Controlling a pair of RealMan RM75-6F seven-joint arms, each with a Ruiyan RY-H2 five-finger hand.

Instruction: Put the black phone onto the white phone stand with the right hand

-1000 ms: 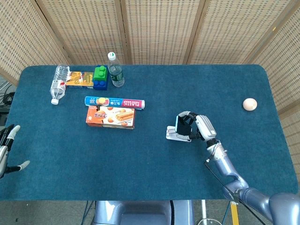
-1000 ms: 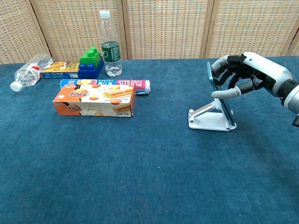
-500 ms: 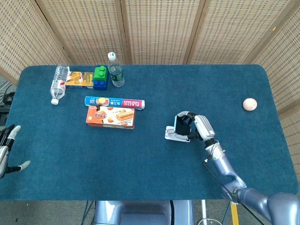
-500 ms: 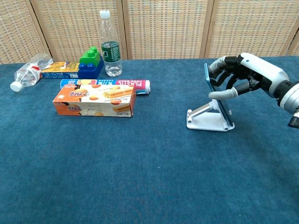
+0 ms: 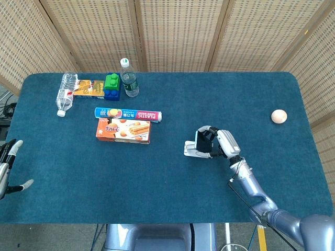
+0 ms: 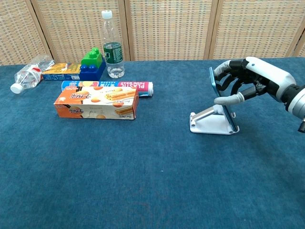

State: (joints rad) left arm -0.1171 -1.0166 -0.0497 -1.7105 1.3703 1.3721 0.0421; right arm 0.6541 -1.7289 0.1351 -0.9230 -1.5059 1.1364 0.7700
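The black phone stands steeply, edge-on in the chest view, with its lower end in the white phone stand at the table's right of centre. My right hand grips the phone from the right, fingers wrapped over its top and thumb against its side. From the head view the phone sits over the stand, with the right hand just right of it. My left hand hangs off the table's left edge, fingers apart and holding nothing.
An orange biscuit box and a plastic-wrap roll lie left of centre. Behind them are an upright bottle, green and blue blocks and a lying bottle. A pale ball sits at the far right.
My right hand, the phone and the stand have shifted very slightly to the left. The left hand has not moved.
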